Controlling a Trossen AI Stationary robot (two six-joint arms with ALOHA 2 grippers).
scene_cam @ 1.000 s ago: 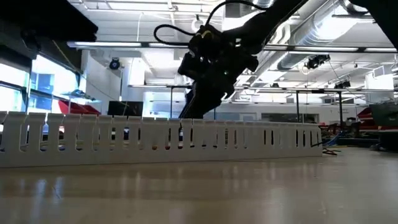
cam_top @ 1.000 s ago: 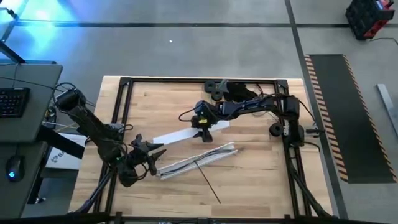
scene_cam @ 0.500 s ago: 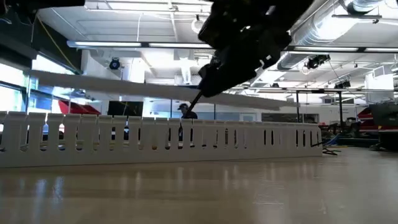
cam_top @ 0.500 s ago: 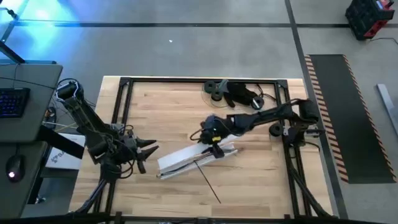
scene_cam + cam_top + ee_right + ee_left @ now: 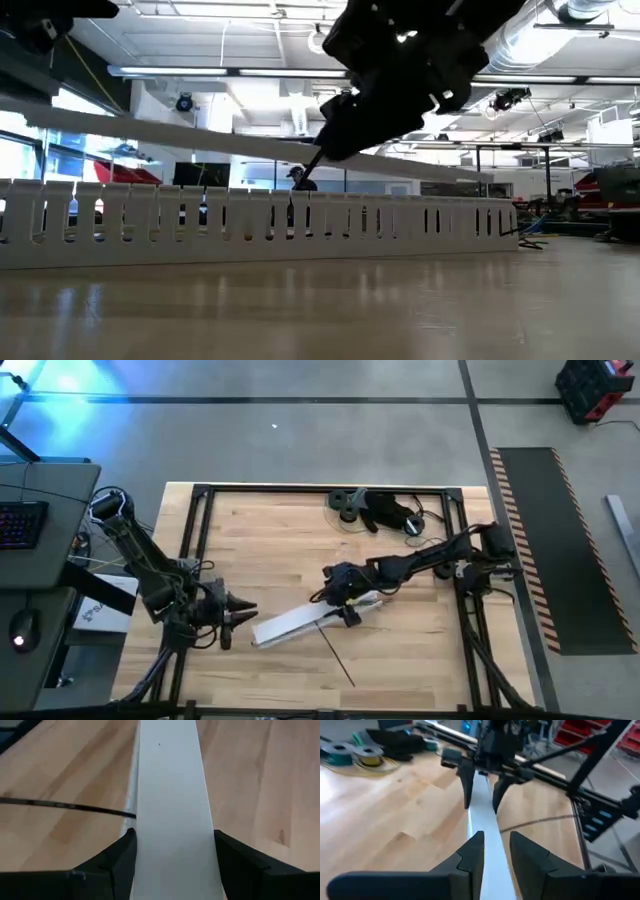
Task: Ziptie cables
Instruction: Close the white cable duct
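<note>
A flat white strip [image 5: 300, 620] hangs slanted over the white comb-toothed rail [image 5: 260, 220], with my right gripper [image 5: 345, 608] shut on it. My left gripper [image 5: 240, 614] is open at the strip's left end. In the left wrist view its fingers [image 5: 470, 857] stand on either side of the strip [image 5: 492, 845]; I cannot tell whether they touch it. A thin dark wire [image 5: 337, 657] sticks out from under the strip toward the near edge. The rest of the cables are hidden under the strip. My right gripper pinches the strip across its width, one finger [image 5: 122, 857] on each long edge [image 5: 142, 845], right of the strip's middle. The fingers come from above, slanting down from the table's right. The strip is lifted clear of the rail, tilted, its left end [image 5: 60, 118] higher.
Wire spools [image 5: 346, 505] and dark gear [image 5: 392, 512] lie at the table's far edge. A black frame [image 5: 190, 530] runs around the wooden top. Bare wood lies on the near side of the rail and between the strip and the spools.
My right gripper has carried the white strip from the table's middle toward the near edge and up, so that it now hangs over the rail and covers it from above. My left gripper has drawn back a little toward the table's left.
</note>
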